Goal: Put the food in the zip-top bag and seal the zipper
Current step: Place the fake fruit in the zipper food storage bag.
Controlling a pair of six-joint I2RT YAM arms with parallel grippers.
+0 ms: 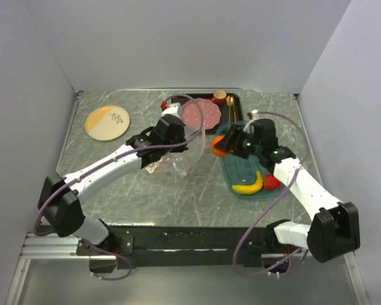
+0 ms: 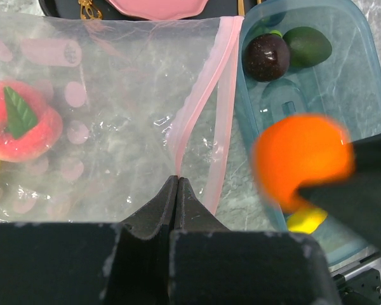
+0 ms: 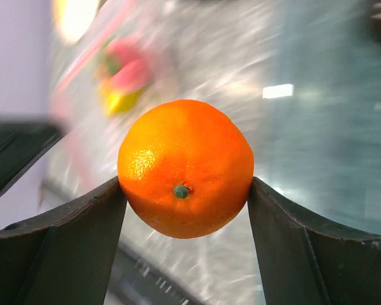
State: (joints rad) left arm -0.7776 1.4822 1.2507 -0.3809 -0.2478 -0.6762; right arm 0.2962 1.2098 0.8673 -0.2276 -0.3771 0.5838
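Grey-veined desk (image 1: pixel 146 190). Carries a round cream-and-orange plate (image 1: pixel 107 122) at the far left, well apart from the rest. Bears a black tray (image 1: pixel 203 96) at the far middle and, near it toward the right, a translucent blue tray (image 1: pixel 241 170). Holds the crinkly zip-top bag (image 1: pixel 174 164) near the middle, left of the blue tray.

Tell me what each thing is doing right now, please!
zip-top bag: mouth open.
zipper: unsealed, strips parted.
left pincer: shut on the zipper.
right pincer: shut on the orange.
orange: lifted in the air.
peach: behind the clear plastic, apparently inside the bag.
banana: lying in the blue tray.
strawberry: in the tray, beside the banana.
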